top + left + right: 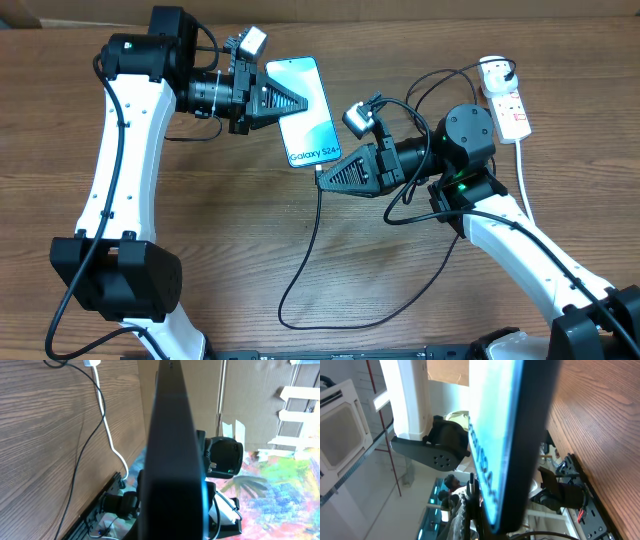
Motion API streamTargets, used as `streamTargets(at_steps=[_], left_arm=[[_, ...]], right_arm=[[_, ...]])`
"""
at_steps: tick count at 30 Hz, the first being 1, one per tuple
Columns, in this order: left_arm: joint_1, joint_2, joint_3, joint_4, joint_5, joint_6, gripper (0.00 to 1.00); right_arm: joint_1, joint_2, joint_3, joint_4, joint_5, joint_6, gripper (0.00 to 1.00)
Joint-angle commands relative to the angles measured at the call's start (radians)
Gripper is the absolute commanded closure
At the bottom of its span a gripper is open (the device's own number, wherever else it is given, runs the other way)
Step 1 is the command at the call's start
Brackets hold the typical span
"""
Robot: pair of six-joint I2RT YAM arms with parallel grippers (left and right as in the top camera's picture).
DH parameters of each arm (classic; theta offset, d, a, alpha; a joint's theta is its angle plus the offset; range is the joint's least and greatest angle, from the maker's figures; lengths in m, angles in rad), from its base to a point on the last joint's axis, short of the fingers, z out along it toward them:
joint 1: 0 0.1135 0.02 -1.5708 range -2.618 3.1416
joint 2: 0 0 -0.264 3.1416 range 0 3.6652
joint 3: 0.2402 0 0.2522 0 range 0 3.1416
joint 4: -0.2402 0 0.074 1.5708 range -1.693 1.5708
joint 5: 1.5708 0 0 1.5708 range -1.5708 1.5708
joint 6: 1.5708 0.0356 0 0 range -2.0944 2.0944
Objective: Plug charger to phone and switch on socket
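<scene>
Overhead, the phone (310,130) is the landmark: it faces up, its "Galaxy S24+" line at the end nearer the right arm. The left gripper (300,100) reaches in from the phone's left long edge, and its fingers are clamped on that edge. In the left wrist view the phone (172,460) shows edge-on as a dark slab. At the phone's lettered end the right gripper (322,175) has its fingers together on the tip of the charger (305,250), touching or just short of the phone's edge; I cannot tell which. From there the black cable falls away from the phone and loops over the tabletop (200,220). The right wrist view shows the phone (520,435) side-on, screen lit. The socket (508,105) lies well to the right of the phone, flat on the wood, with its white cord (525,180) trailing off; its switch is too small to read.
</scene>
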Motion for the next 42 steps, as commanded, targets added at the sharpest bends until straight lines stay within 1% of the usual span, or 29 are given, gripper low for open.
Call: streamTargets(at_steps=[1,42], left_arm=[[-0.003,-0.010,0.014,-0.005,0.052,0.027,0.96],[-0.008,-0.010,0.014,-0.025,0.061,0.026,0.96]], right_arm=[[0.005,-0.021,0.006,0.017,0.013,0.033,0.96],[0.006,-0.021,0.005,-0.005,0.012,0.032,0.96]])
